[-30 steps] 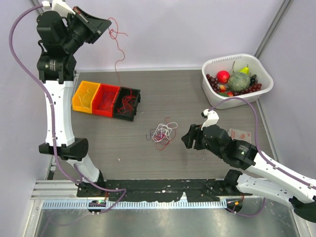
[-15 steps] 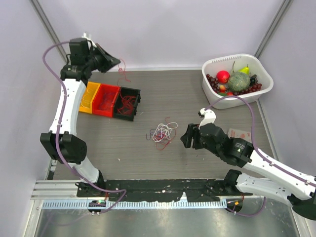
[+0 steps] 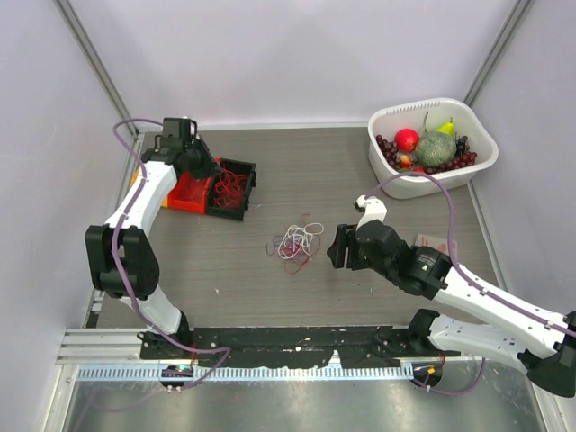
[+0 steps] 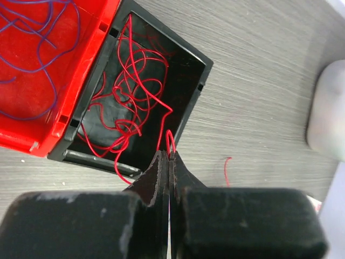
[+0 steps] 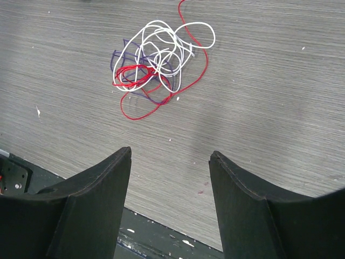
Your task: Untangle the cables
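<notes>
At the upper left of the top view, the left arm stands folded, with its elbow low near the left wall and its forearm reaching up and to the right over the bins. The left end effector [image 3: 202, 166] [image 4: 168, 156] points down at the black bin [image 3: 239, 191] [image 4: 200, 83], next to the red bin [image 3: 184, 193] [image 4: 91, 65]. Its jaws are pressed fully together, and they pinch a small loop of a red wire [image 4: 170, 141] that runs down into the black bin. The right arm lies low from the lower right corner toward the centre. The right end effector [image 3: 335, 247] [image 5: 170, 154] is partly open and holds nothing. The cables [image 3: 299, 241] [image 5: 159, 59] lie as a tangle on the worktop [image 3: 360, 162], near the centre, just to the left of these open jaws and not touching them.
</notes>
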